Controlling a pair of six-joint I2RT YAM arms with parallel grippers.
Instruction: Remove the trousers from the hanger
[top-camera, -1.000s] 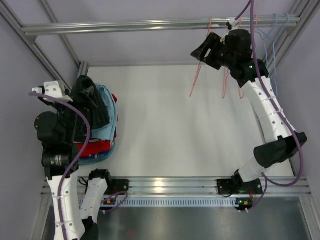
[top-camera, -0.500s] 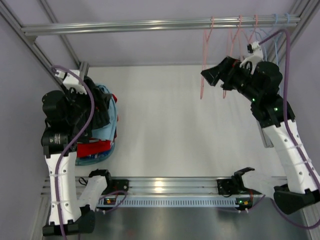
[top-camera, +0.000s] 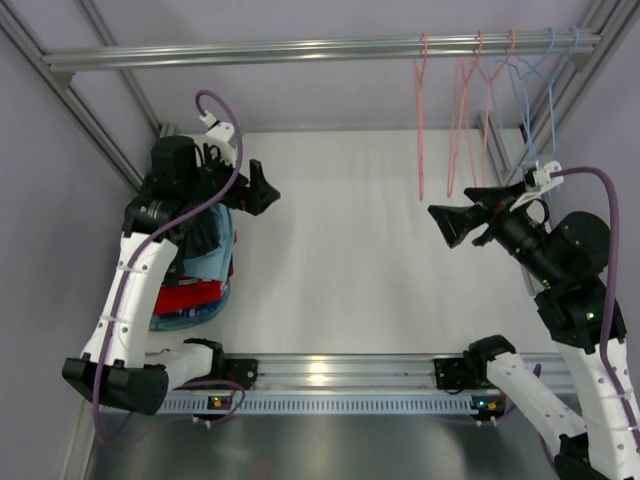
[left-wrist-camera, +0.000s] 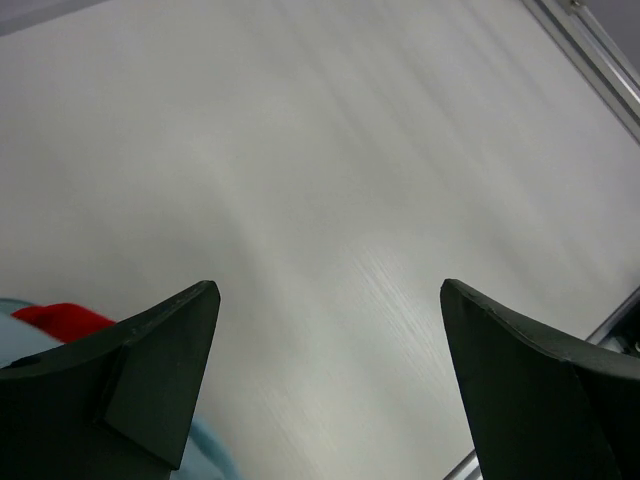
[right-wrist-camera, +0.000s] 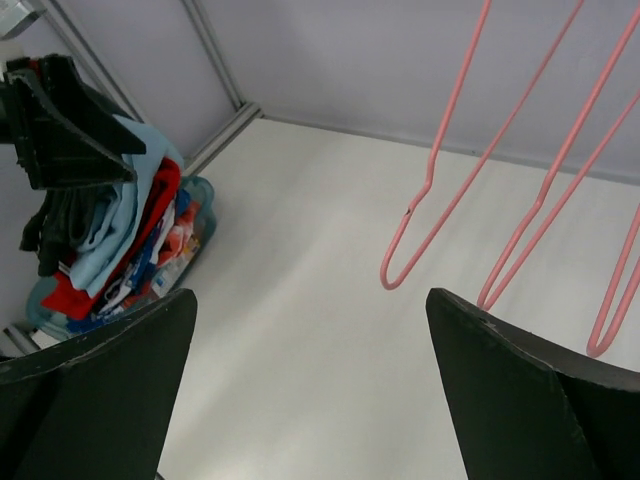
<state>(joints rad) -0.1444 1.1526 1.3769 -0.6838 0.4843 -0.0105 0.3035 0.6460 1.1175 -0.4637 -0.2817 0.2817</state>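
Observation:
The black trousers (top-camera: 205, 234) lie limp on top of a clothes pile at the left, partly hidden under my left arm; the right wrist view shows them too (right-wrist-camera: 58, 212). Three thin pink hangers hang bare from the rail at the top right. The leftmost hanger (top-camera: 421, 130) shows in the right wrist view (right-wrist-camera: 440, 170) with nothing on it. My left gripper (top-camera: 265, 190) is open and empty above the table, just right of the pile (left-wrist-camera: 328, 290). My right gripper (top-camera: 447, 225) is open and empty, below and in front of the hangers (right-wrist-camera: 310, 300).
The pile fills a teal basket (top-camera: 168, 322) and holds a light blue cloth (top-camera: 212, 265) and a red garment (top-camera: 190, 297). Pale blue hangers (top-camera: 530, 95) hang right of the pink ones. An aluminium rail (top-camera: 300, 48) spans the back, with frame posts at both sides.
My left arm rose off the pile and swung right over the table. My right gripper drew back and down from the pink hangers, which now hang straight.

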